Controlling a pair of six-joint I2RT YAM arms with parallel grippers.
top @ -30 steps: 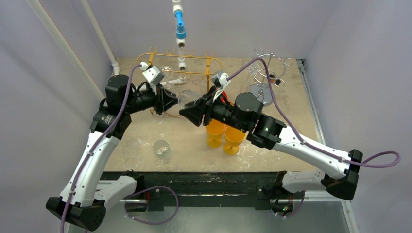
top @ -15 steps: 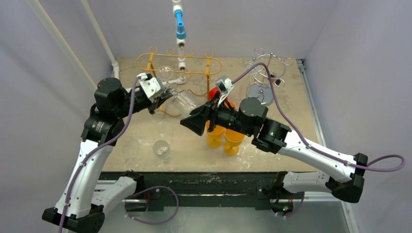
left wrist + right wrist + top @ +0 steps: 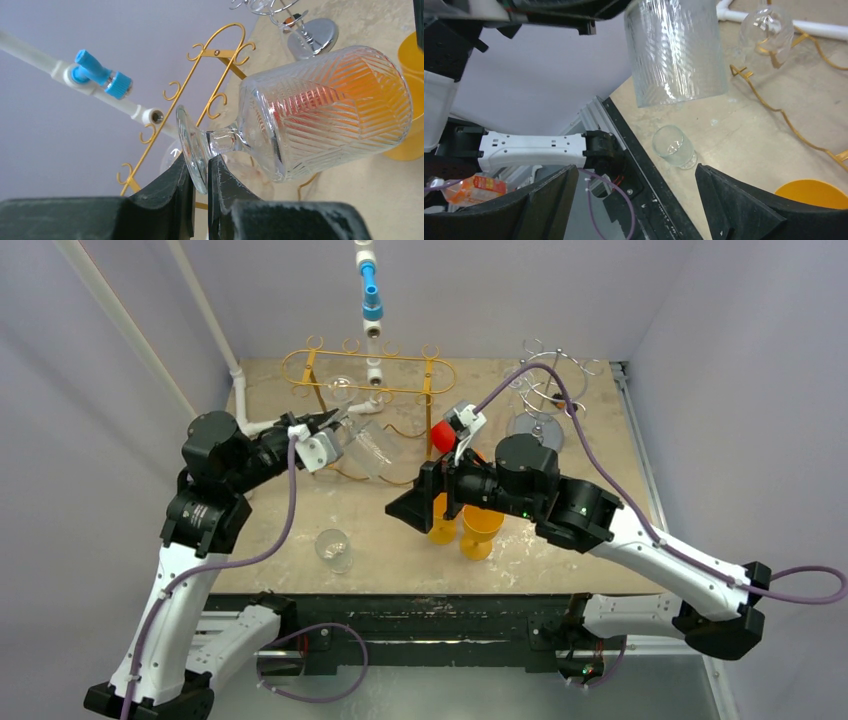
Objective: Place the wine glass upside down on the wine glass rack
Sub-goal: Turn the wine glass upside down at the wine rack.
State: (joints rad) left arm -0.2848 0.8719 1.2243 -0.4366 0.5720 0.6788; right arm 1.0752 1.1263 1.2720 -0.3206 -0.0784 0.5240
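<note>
Right gripper backs off, fingers spread and empty — your left gripper alone pinches the foot of the wine glass, axis sideways, bowl pointing rightward, gold rack behind.

I find even, diffuse light from overhead, with faint, soft shadows on the surface. Overhead view sharp. The wine glass shows small glints on its ribs; the left claw reads dark and slightly soft.

You've got a clear wine glass ribbed in chevron lines, a gold wine glass rack, two orange-yellow cups, and a blue valve.
</note>
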